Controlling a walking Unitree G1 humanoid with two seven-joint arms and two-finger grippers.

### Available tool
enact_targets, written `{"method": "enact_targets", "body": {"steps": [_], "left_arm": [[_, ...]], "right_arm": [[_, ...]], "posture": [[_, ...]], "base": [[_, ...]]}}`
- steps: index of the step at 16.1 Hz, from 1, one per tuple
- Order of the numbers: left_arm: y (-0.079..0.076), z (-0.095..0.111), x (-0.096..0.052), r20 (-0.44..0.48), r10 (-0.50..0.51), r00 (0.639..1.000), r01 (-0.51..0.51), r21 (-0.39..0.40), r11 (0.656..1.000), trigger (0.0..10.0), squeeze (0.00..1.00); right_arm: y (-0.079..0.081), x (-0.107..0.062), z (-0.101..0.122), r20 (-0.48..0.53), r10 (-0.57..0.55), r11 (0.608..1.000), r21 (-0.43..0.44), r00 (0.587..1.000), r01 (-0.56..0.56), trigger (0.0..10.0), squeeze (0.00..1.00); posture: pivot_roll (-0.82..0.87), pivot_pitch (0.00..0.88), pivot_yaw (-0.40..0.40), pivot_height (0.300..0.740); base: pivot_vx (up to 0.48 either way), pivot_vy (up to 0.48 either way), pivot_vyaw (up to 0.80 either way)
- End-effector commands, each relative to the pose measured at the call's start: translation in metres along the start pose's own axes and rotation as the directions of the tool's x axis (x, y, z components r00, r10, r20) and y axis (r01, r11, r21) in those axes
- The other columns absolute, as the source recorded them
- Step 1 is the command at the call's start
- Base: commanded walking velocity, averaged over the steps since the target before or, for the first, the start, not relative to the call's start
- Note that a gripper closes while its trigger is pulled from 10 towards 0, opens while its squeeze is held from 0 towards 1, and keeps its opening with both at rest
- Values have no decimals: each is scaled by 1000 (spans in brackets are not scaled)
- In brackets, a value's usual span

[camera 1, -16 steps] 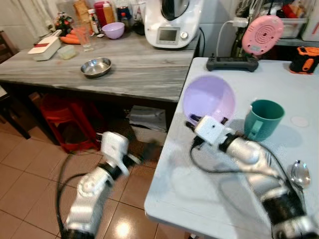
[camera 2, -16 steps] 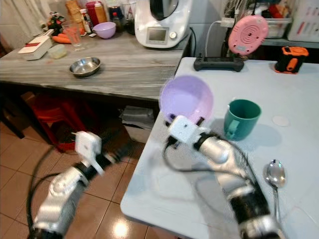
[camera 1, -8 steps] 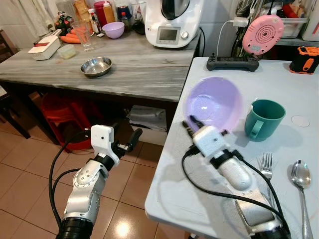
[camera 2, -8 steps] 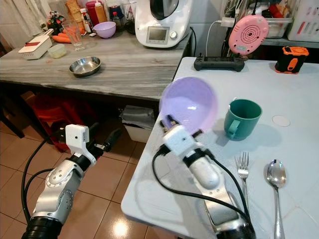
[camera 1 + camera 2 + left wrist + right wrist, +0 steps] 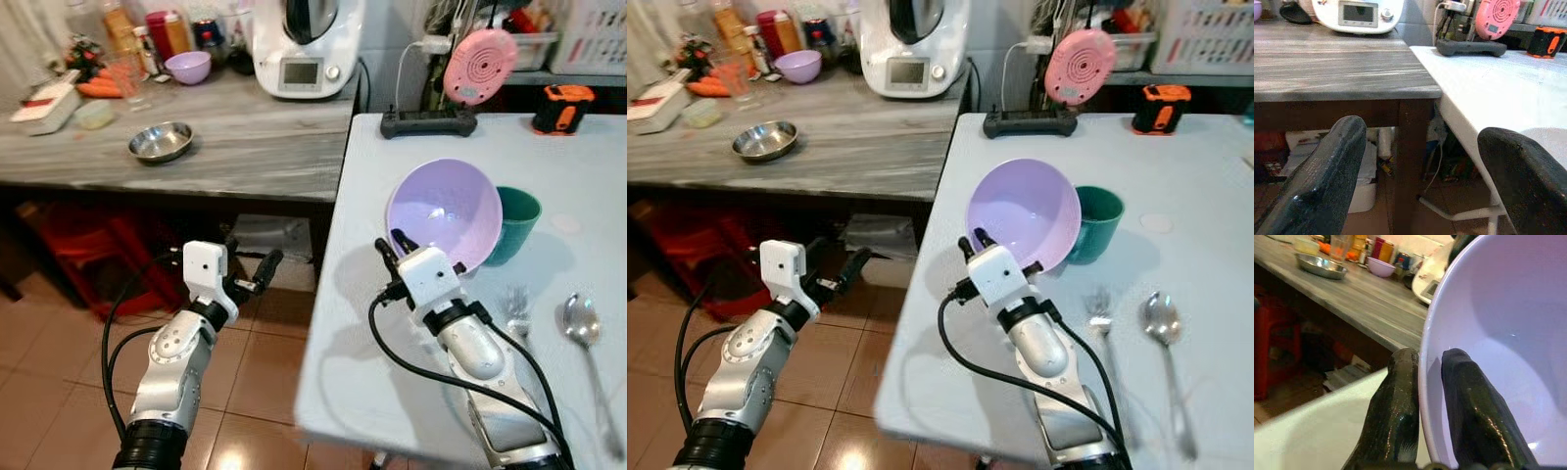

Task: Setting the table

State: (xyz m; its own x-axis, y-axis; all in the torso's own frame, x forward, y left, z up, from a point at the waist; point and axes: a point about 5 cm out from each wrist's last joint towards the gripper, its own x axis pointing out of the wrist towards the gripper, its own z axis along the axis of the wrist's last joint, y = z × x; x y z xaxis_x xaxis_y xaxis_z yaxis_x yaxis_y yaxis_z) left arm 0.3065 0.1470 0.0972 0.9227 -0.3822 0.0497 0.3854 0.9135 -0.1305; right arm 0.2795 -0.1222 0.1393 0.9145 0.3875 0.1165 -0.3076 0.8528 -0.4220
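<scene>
The right hand is pinched tight on the rim of the purple bowl, one finger inside and one outside. The bowl is tipped up on its edge, held over the near left part of the white surface. It looks like light, stiff plastic with a smooth, shiny skin, so it could slip or swing if the hand turns fast. Holding it by the thin rim works, but I think it should go down slowly and flat. The green cup sits just behind the bowl on the right, so close I cannot tell if they touch. A bump there could knock the cup over. The fork and the spoon lie to the right of the arm. The left edge of the surface is close to the bowl, so the bowl should not land too far left. There is open room on the surface near the robot, left of the fork. The left hand hangs over the floor, left of the surface, with its fingers apart and holding nothing.
</scene>
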Motion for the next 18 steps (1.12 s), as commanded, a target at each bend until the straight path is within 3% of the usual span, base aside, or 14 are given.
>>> {"method": "enact_targets", "body": {"steps": [1,18], "left_arm": [[8,1,-3,0,25,1000,-25,10,1000,10000,0],[5,-2,-1,-5,11,1000,-11,11,1000,10000,0]], "right_arm": [[3,1,10,42,4,1000,7,999,-4,10000,0],[2,-3,9,46,-11,1000,21,999,10,10000,0]], "posture": [[-95,19,120,740],[-104,18,120,740]], "base": [[0,360,0],[0,382,0]]}}
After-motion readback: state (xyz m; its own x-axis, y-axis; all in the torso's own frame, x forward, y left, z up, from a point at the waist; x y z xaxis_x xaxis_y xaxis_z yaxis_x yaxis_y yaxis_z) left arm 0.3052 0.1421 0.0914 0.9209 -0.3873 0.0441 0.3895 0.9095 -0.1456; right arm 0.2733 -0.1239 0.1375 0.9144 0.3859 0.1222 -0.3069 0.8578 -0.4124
